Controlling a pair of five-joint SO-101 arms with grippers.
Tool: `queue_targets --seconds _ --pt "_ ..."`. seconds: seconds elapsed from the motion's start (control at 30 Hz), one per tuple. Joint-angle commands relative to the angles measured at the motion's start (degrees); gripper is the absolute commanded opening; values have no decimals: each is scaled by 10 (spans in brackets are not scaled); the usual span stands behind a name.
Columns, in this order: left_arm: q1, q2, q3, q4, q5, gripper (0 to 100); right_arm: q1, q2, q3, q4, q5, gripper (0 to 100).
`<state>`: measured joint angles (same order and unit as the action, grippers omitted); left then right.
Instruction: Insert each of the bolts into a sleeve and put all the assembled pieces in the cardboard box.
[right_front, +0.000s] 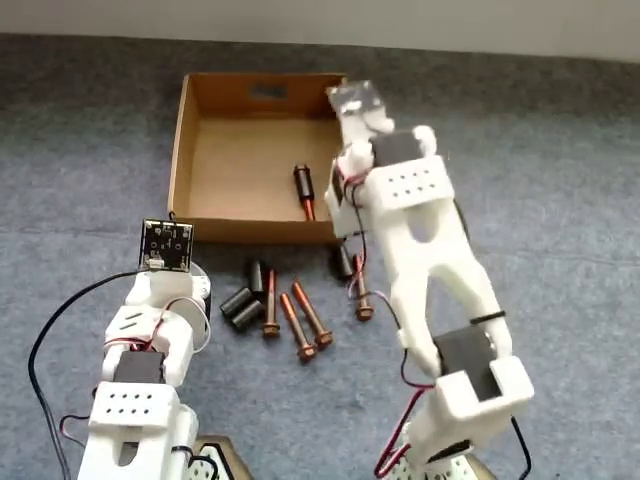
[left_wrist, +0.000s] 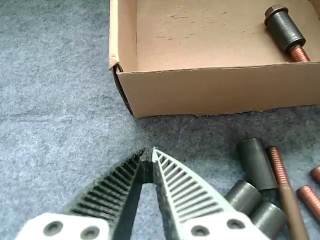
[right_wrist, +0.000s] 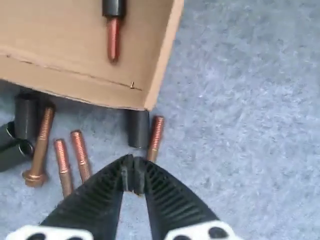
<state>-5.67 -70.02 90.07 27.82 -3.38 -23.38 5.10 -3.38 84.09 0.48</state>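
Observation:
The cardboard box (right_front: 182, 150) holds one assembled bolt-and-sleeve (right_front: 303, 190), which lies near its right wall. In front of the box, several copper bolts (right_front: 297, 325) and black sleeves (right_front: 240, 305) lie loose on the carpet. One more bolt (right_wrist: 156, 135) lies beside a sleeve (right_wrist: 136, 127) at the box's front right corner. My right gripper (right_wrist: 134, 169) hovers shut just above that bolt's lower end, hiding its head. Near the box's front left corner (left_wrist: 117, 70), my left gripper (left_wrist: 148, 152) is shut and empty, left of the sleeves (left_wrist: 256, 162).
Grey carpet covers the table. The right arm (right_front: 420, 230) stretches from the front right up over the box's right front corner. The left arm (right_front: 150, 340) stands at the front left. Open carpet lies left and right of the box.

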Motion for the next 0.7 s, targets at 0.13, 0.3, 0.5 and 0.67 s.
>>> queue_targets --seconds 0.13,0.3,0.5,0.67 --pt "5 1 -2 -13 -4 27 -22 -79 191 -137 70 143" --pt "5 1 -2 -13 -4 27 -29 -61 234 -216 107 151" --pt "5 1 -2 -13 -4 27 -35 10 242 -289 108 152" --pt "5 1 -2 -13 -4 27 -35 41 242 -316 108 152"
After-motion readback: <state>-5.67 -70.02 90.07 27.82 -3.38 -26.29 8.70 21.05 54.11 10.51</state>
